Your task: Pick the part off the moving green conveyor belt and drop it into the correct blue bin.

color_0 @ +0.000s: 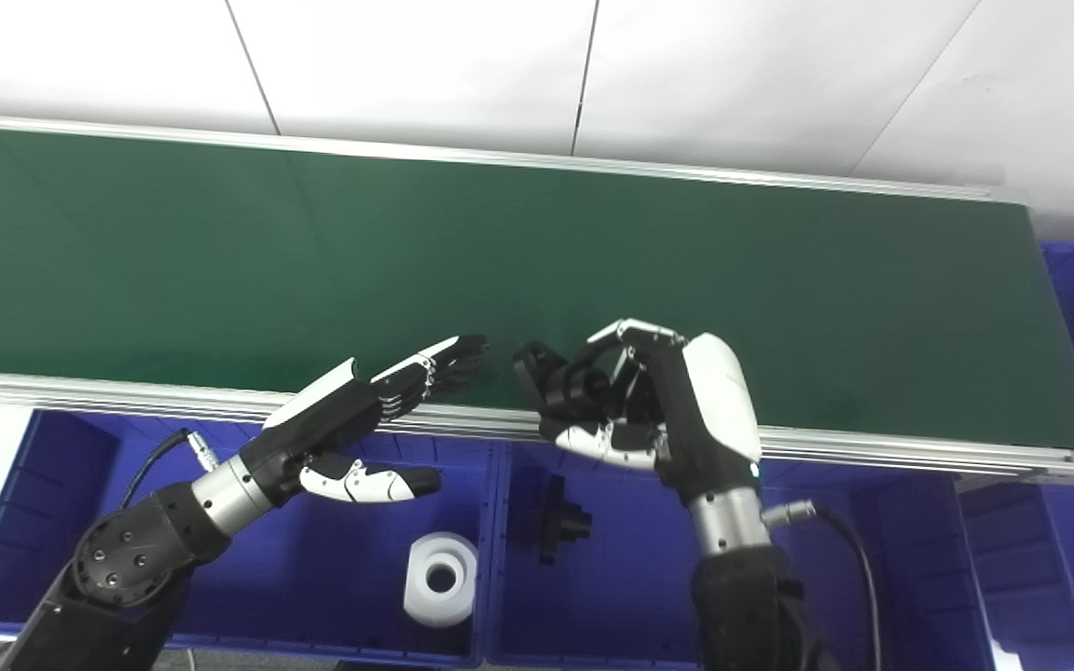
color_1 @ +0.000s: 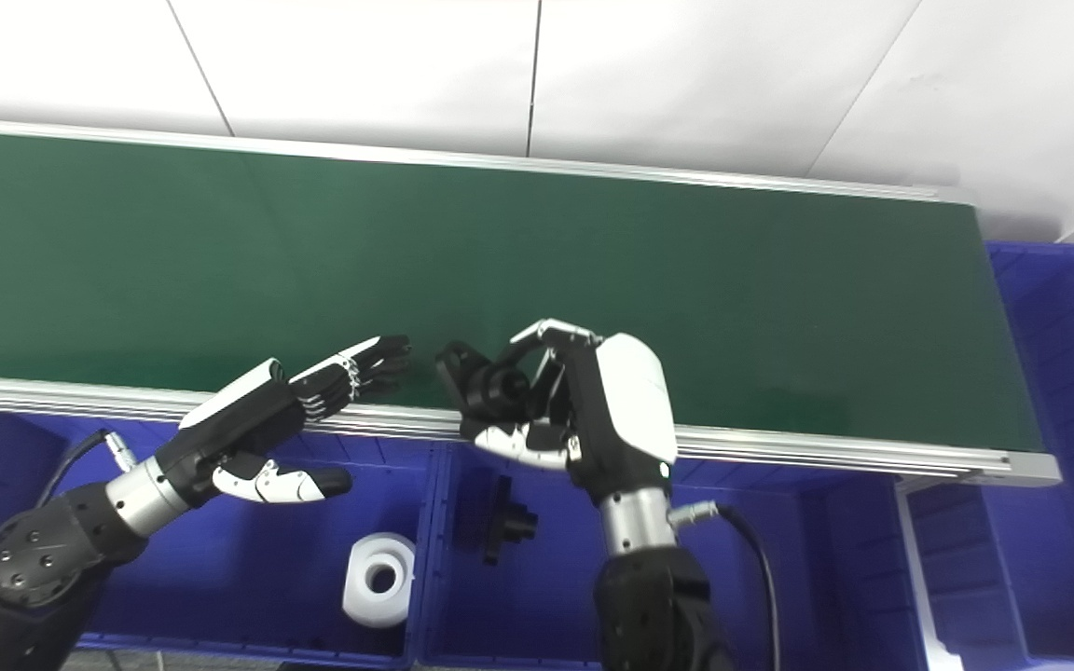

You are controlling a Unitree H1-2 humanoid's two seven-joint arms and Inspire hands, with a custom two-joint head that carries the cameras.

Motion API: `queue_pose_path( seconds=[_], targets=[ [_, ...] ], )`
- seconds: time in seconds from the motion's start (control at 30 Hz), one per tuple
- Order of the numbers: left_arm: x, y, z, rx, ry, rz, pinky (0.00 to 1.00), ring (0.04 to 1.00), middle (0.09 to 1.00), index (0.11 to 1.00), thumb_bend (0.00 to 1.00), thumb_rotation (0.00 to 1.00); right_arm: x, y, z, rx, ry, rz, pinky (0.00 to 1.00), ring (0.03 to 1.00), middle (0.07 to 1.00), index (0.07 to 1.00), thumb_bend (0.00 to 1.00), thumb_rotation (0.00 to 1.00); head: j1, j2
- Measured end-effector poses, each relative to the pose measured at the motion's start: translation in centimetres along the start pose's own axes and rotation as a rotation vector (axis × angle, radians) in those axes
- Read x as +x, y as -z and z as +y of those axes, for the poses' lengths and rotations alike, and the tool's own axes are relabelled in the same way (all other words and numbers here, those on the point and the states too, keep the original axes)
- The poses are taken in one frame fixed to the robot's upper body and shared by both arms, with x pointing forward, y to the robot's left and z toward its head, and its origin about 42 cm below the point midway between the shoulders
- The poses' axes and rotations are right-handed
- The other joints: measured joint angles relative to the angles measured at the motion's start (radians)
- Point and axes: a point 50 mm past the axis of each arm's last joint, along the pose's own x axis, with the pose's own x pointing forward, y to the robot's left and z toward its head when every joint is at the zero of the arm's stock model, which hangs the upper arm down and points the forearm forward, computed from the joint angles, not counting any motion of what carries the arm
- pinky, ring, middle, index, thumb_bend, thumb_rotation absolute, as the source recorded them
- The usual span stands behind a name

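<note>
So the right robot hand (color_0: 663,405) has its fingers curled around a black part (color_0: 560,377), gripping it right over the near edge of the green conveyor belt (color_0: 593,252), basically above the metal rail. The part sticks out to the left of the palm, its long side running roughly along the belt. The left robot hand (color_0: 364,410) is flat, fingers together, holding nothing, just beside the part on its left, so it looks like it's only waiting. Directly below the right hand is a blue bin (color_0: 635,578) with another black part (color_0: 560,520) already lying in it, and the neighbouring blue bin (color_0: 313,568) to the left holds a white ring (color_0: 441,578). My guess is the drop goes straight down and slightly toward the robot, into the bin with the matching black piece.
</note>
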Motion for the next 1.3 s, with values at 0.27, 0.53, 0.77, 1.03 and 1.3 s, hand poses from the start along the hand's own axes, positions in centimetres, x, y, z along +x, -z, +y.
queue_pose_path(
  seconds=[0.27, 0.53, 0.77, 1.03, 1.3],
  targets=[
    [0.0, -0.6, 0.2, 0.014, -0.007, -0.015, 0.92, 0.964, 0.994, 0.975, 0.39, 0.47, -3.5, 1.6, 1.4, -0.077, -0.132, 0.059, 0.11, 0.157, 0.217, 0.485, 0.52, 0.13, 0.006, 0.009],
    [0.0, -0.7, 0.4, 0.014, -0.010, -0.010, 0.93, 0.970, 0.995, 0.976, 0.40, 0.49, -5.0, 2.3, 1.7, -0.180, -0.229, 0.114, 0.15, 0.184, 0.243, 0.485, 0.52, 0.13, 0.009, 0.014],
    [-0.1, -0.7, 0.5, 0.010, -0.013, -0.002, 0.93, 0.970, 0.995, 0.976, 0.40, 0.49, -3.7, 2.8, 2.0, -0.357, -0.271, 0.151, 0.18, 0.236, 0.312, 0.487, 0.52, 0.13, 0.002, 0.015],
    [-0.2, -0.8, 0.4, -0.003, -0.014, -0.001, 0.92, 0.967, 0.993, 0.971, 0.40, 0.49, -0.7, 5.1, 4.7, -0.609, -0.320, 0.254, 0.12, 0.209, 0.313, 0.489, 0.52, 0.14, 0.017, 0.012],
    [-0.2, -1.3, 0.2, 0.003, -0.012, -0.015, 0.93, 0.972, 1.000, 0.974, 0.40, 0.47, 0.1, 5.8, 5.1, -0.664, -0.334, 0.289, 0.12, 0.200, 0.304, 0.491, 0.52, 0.14, 0.015, 0.017]
  ],
)
